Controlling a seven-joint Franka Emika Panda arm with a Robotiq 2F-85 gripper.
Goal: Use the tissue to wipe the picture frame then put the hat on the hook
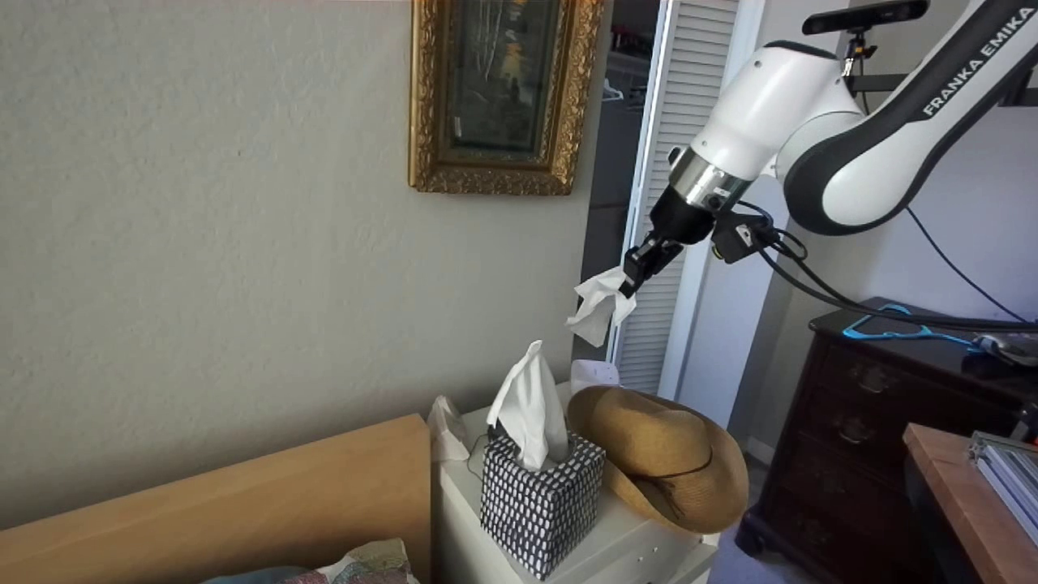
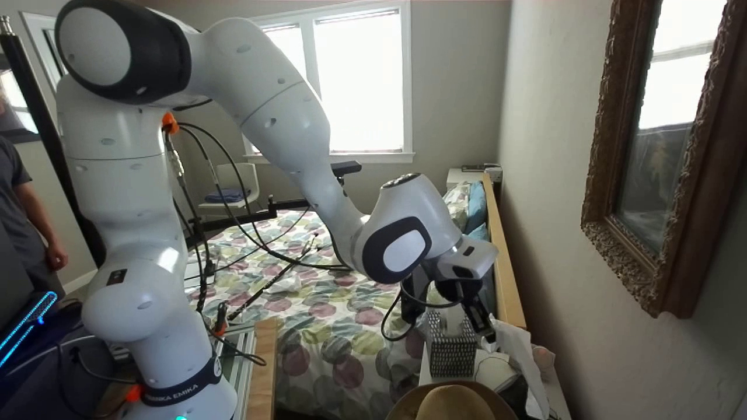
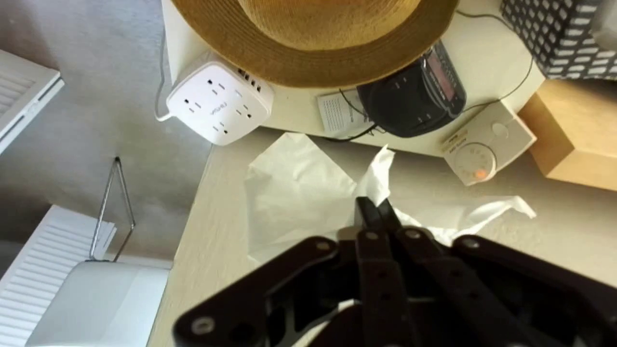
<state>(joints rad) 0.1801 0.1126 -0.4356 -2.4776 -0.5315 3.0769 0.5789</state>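
My gripper [image 1: 629, 282] is shut on a crumpled white tissue [image 1: 597, 310], which hangs from the fingertips in the air near the wall. The wrist view shows the closed fingers [image 3: 375, 205] with the tissue [image 3: 299, 197] spread on both sides. The gold carved picture frame [image 1: 495, 180] hangs on the wall, above and apart from the gripper; it also shows in an exterior view [image 2: 627, 271] and is out of the wrist view. The tan hat [image 1: 661, 442] lies on the nightstand below the gripper, with its brim in the wrist view [image 3: 328, 60]. A hanger hook shows in an exterior view.
A checkered tissue box [image 1: 543, 495] with a tissue sticking up stands beside the hat on the white nightstand [image 1: 462, 503]. A power strip [image 3: 219, 101] and black clock [image 3: 417, 94] are near the hat. A wooden headboard [image 1: 243, 495] and louvered door [image 1: 697, 105] flank this area.
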